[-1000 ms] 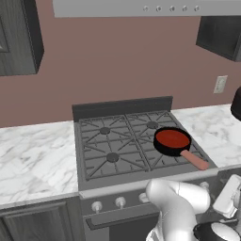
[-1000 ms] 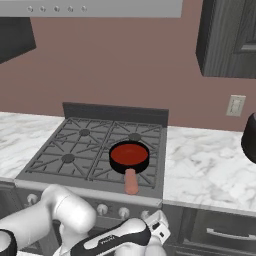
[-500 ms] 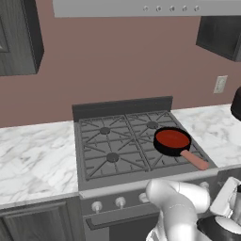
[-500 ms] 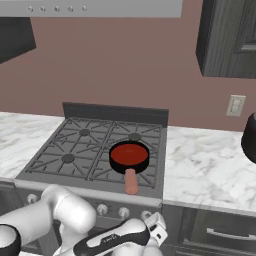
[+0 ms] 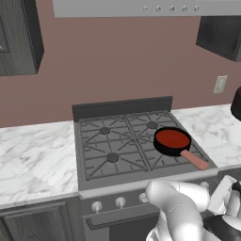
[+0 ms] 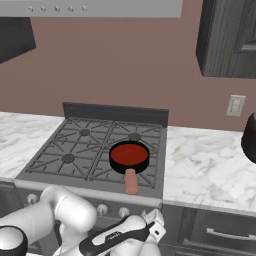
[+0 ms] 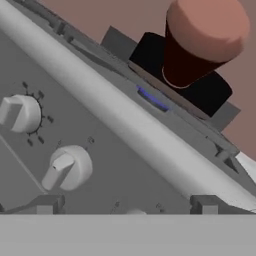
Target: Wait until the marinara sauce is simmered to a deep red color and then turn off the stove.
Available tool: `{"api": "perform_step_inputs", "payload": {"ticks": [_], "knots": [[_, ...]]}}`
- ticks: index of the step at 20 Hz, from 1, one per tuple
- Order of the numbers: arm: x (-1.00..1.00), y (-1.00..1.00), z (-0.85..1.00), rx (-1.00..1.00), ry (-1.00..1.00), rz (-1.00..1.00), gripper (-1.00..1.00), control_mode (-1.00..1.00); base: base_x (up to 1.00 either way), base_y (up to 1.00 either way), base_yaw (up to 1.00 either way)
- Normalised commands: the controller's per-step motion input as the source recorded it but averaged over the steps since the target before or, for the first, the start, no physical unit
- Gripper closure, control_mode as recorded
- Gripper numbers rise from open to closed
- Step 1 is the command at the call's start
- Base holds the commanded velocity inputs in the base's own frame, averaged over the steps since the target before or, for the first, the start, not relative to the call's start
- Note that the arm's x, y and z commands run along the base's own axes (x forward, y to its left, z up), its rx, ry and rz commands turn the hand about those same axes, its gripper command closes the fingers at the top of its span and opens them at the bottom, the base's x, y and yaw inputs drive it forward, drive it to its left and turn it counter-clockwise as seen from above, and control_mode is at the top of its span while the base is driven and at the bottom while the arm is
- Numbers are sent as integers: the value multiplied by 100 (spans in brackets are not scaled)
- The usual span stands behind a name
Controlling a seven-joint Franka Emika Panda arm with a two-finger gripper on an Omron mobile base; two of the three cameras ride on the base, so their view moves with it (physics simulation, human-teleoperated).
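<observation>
The marinara sauce (image 5: 172, 138) is a deep red disc in a small black pan on the stove's (image 5: 113, 141) front right burner, with the salmon-pink handle (image 5: 195, 160) pointing toward the front edge. In the right base view the marinara sauce (image 6: 128, 153) sits on the stove (image 6: 75, 150) the same way. My gripper (image 6: 157, 226) hangs low in front of the stove's knob panel, below the pan. In the hand view the gripper (image 7: 125, 207) is open, its fingertips (image 7: 46, 204) wide apart facing white knobs (image 7: 67, 167). A blue flame (image 7: 152, 98) shows under the pan (image 7: 200, 90).
Marble counters (image 5: 33, 160) flank the stove on both sides. A dark round vessel (image 6: 250, 137) stands at the right counter's edge. A range hood (image 5: 141, 7) and dark cabinets (image 6: 230, 37) hang above. More knobs (image 5: 97, 205) line the stove's front.
The hand has shifted only slightly in front of the knob panel. Pan and sauce have not moved.
</observation>
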Motion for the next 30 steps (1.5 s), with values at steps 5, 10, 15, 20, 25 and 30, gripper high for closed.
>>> {"api": "perform_step_inputs", "payload": {"ticks": [5, 10, 15, 20, 25, 30], "knots": [[12, 0, -18, -2, -5, 0, -100, -100, 0, 0, 0], [0, 0, -23, -2, -7, 0, -100, -100, 0, 0, 0], [8, 0, -14, -3, -8, 0, -100, -100, 0, 0, 0], [18, -1, -13, -2, -7, 0, -100, -100, 0, 0, 0], [3, -16, -19, -1, -9, 0, -100, -100, 0, 0, 0], [0, -32, -13, 0, -8, 0, -100, -100, 0, 0, 0]]}}
